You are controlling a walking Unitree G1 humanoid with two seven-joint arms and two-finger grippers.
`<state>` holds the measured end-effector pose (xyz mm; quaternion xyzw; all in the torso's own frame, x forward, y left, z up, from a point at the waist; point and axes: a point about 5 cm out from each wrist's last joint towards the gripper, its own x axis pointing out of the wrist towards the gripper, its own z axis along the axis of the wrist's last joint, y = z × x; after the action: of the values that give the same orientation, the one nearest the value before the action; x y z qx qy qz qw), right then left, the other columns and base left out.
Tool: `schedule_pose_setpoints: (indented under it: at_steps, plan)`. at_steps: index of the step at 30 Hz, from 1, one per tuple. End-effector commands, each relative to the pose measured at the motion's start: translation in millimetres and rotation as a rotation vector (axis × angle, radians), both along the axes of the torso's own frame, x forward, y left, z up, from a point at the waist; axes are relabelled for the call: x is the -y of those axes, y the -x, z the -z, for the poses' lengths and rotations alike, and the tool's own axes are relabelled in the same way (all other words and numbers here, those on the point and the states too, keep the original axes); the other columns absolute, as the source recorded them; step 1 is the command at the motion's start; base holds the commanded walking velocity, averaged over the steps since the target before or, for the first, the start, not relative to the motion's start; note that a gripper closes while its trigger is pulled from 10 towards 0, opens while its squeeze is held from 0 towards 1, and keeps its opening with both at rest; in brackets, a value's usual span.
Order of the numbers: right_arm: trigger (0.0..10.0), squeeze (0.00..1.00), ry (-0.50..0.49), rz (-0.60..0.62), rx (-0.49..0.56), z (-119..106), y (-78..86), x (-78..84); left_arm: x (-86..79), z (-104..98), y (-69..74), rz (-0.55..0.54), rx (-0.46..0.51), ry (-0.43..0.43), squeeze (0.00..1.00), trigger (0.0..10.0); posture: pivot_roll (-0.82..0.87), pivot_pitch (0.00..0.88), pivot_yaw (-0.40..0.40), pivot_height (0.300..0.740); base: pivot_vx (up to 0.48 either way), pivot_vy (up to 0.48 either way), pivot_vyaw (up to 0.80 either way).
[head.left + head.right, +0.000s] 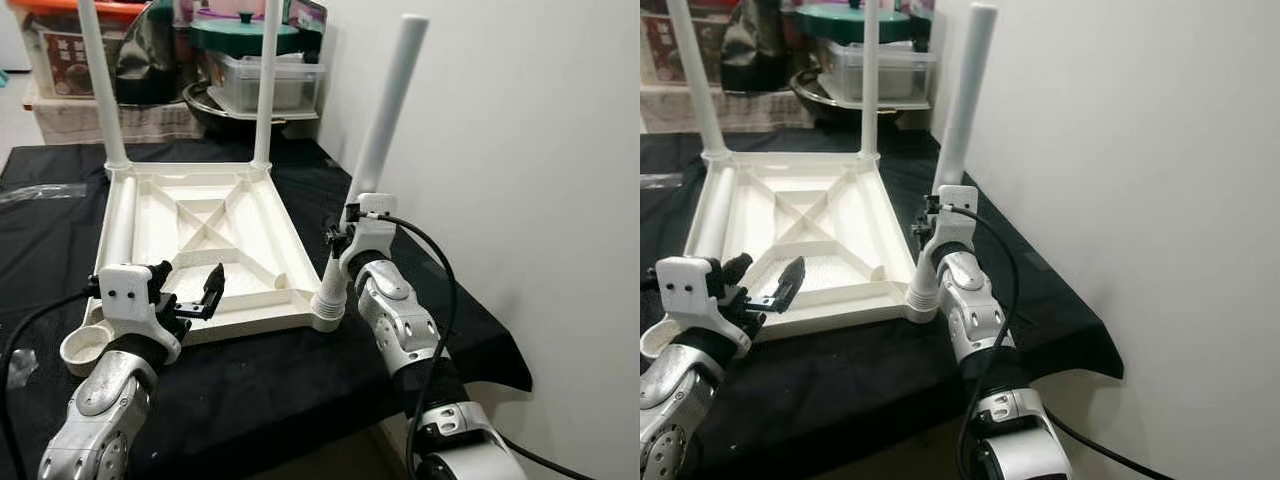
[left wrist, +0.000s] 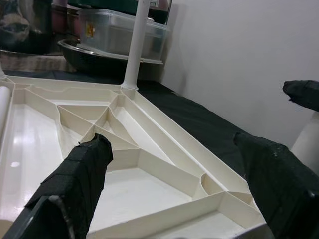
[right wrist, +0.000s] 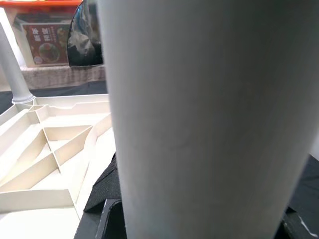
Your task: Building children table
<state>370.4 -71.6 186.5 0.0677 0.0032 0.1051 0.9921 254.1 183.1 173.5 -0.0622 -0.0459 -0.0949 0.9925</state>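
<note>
**Third leg gripped at the near corner of the upturned tabletop**

Nearest the head camera, the two silver forearms reach over the front edge of a black cloth that covers the work surface. The left gripper hovers just above the near rim of the white tabletop, its black fingers spread apart with nothing between them. The right gripper is clamped around a white leg, low on the shaft, above the ribbed foot end that meets the tabletop's near right corner; this leg tilts away to the right rather than standing straight.

The tabletop lies upside down on the cloth, its ribbed underside and diagonal braces facing up. Two more legs stand upright in the far corners: the far left leg and the far right leg. A fourth leg lies flat inside the tabletop along its left wall. The near left corner socket stands open beside the left wrist.

On the right a plain white wall runs close beside the cloth's edge. Behind the surface sits household clutter: a clear lidded plastic box on a dark round pan, a green lid above it, and a printed carton on the left.
</note>
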Motion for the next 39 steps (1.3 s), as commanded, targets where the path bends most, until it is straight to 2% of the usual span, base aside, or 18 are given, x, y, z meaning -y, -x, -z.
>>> schedule_pose_setpoints:
  at_steps: [1, 15, 34, 35, 36, 39]
  plan:
    - [10.0, 0.00, 0.038, -0.014, -0.221, 50.0, 9.3, 1.3, 6.8, 0.9, 1.5, 0.034, 0.000, 0.005, 0.00, 10.0, 0.11, 0.000, -0.152, 0.740, 0.000, 0.000, 0.00]
    - [10.0, 0.00, 0.006, -0.043, -0.191, 33.2, 9.6, 0.0, 11.7, 5.7, 1.0, 0.056, -0.015, -0.004, 0.00, 10.0, 0.10, 0.000, -0.146, 0.740, 0.000, 0.000, 0.00]
    - [10.0, 0.00, 0.008, -0.063, -0.169, 28.6, 12.5, -3.9, 11.3, 6.5, 0.7, 0.055, -0.019, -0.010, 0.00, 10.0, 0.10, 0.000, -0.147, 0.740, 0.000, 0.000, 0.00]
    - [10.0, 1.00, -0.002, -0.058, -0.148, 24.4, 12.9, -3.2, 11.0, 6.5, 0.7, 0.055, -0.019, -0.011, 0.00, 10.0, 0.10, 0.000, -0.144, 0.740, 0.000, 0.000, 0.00]
    - [10.0, 1.00, -0.002, -0.058, -0.148, 24.4, 12.9, -3.2, 11.0, 6.5, 0.7, 0.055, -0.019, -0.011, 0.00, 10.0, 0.10, 0.000, -0.144, 0.740, 0.000, 0.000, 0.00]
    - [10.0, 1.00, -0.068, -0.048, -0.011, -8.3, 14.8, -1.5, 10.6, 6.3, 0.3, 0.057, -0.018, -0.011, 0.00, 10.0, 0.10, 0.000, -0.141, 0.740, 0.000, 0.000, 0.00]
